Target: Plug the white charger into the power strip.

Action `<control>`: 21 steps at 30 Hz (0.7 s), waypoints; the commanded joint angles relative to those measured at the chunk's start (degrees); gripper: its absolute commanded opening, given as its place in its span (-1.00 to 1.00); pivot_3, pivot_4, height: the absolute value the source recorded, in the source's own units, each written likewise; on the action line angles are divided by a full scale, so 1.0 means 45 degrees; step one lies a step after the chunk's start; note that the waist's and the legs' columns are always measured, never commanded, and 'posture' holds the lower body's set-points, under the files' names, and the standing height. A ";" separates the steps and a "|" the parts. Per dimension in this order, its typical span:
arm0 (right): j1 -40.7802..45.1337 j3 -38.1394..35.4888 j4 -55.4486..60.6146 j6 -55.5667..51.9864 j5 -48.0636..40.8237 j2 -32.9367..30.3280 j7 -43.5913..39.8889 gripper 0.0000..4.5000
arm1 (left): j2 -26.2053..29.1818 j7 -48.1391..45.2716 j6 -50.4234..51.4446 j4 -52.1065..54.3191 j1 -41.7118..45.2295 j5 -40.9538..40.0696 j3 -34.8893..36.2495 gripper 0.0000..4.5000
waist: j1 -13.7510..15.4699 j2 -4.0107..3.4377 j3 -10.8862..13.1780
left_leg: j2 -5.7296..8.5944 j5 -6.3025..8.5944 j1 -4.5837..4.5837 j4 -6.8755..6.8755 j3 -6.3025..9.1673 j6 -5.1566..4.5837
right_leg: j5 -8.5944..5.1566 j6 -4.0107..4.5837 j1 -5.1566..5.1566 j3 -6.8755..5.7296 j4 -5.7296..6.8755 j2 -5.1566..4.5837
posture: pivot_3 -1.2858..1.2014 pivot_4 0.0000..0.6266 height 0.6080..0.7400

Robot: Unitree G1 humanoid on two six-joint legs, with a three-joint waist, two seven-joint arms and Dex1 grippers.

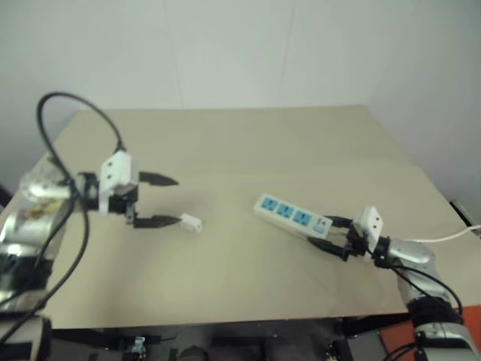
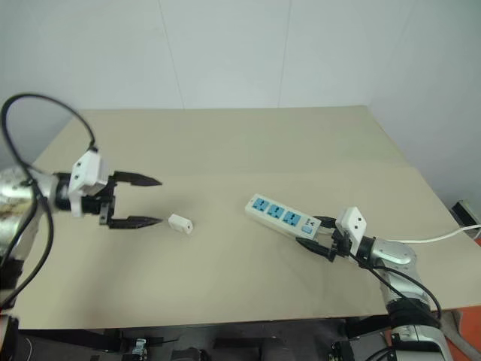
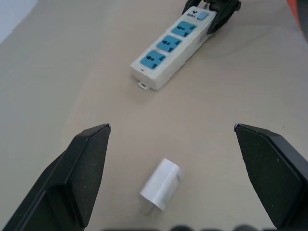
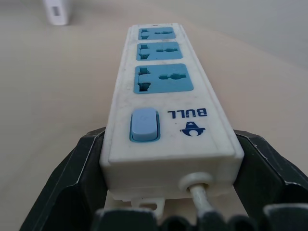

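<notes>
On the beige desk (image 1: pixel 248 150) the power strip (image 1: pixel 291 214) lies flat to the right of the centre, with its three blue socket panels facing up. Its long axis runs diagonally in the head views, from about 10 o'clock at the free end to about 4 o'clock at the cable end, where the switch sits. The right end effector (image 1: pixel 328 235) holds this cable end: in the right wrist view one black finger (image 4: pixel 72 183) presses on each long side of the strip, and the thin white cable (image 4: pixel 199 197) comes out between them. The white charger (image 1: pixel 191 222) lies on its side on the desk, left of the centre and well apart from the strip, at about 9 o'clock from the strip's free end. Its long axis is almost level in the head views, only a little tilted, and one end points roughly toward the strip. In the left wrist view its prongs seem to be at the end turned away from the strip, but they are small and I cannot tell surely. The left end effector (image 1: pixel 161 200) is above the desk at about 9 o'clock from the charger, with its two black fingers spread wide and holding nothing. The tip of the lower finger (image 1: pixel 159 222) is just beside the charger; whether it touches I cannot tell.
</notes>
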State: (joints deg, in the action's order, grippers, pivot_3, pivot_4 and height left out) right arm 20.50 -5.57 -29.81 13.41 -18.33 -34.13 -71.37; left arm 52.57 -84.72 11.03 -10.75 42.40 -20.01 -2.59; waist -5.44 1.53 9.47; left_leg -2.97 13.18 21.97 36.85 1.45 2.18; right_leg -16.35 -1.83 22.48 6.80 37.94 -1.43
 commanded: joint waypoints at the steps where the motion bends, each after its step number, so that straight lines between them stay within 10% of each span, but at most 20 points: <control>1: -0.0045 -0.0185 0.0478 0.0652 -0.0696 -0.0076 -0.1184 0.51 | -0.0035 -0.1498 0.0076 -0.1324 0.2039 0.1055 -0.1542 1.00 | -0.0050 0.0000 0.0001 | 0.0003 0.0001 -0.0004 0.0000 -0.0003 -0.0001 | 0.0000 -0.0001 -0.0001 0.0011 -0.0001 0.0000 | 0.03 -0.52 1.00; 10: -0.0421 0.0616 0.0296 0.1079 -0.0575 -0.0231 -0.3637 0.51 | -0.0199 -0.1730 -0.2932 -0.4060 0.6271 0.1800 -0.7993 1.00 | 0.0070 -0.0003 0.0015 | 0.0019 0.0000 0.0010 0.0034 0.0017 -0.0003 | -0.0016 -0.0030 -0.0009 0.0012 0.0011 -0.0003 | 0.03 -0.52 1.00; 21: 0.0043 0.1191 -0.0824 0.1592 0.0201 0.0261 -0.2935 0.51 | -0.3542 -0.1730 -0.4861 -0.7615 0.9189 0.4012 -1.2469 1.00 | 0.0221 0.0005 0.0020 | 0.0027 0.0000 -0.0001 0.0038 0.0015 -0.0005 | -0.0019 -0.0036 -0.0023 0.0024 0.0006 -0.0001 | 0.03 -0.52 1.00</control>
State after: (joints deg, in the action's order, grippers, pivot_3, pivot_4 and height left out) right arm 20.55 -0.75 -32.75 19.56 -19.03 -33.16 -85.50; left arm 36.87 -92.32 -10.29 -43.81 82.12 -2.22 -57.81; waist -4.44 1.55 9.56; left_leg -2.85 13.18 21.96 37.02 1.53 2.15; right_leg -16.44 -2.00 22.38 6.92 37.97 -1.43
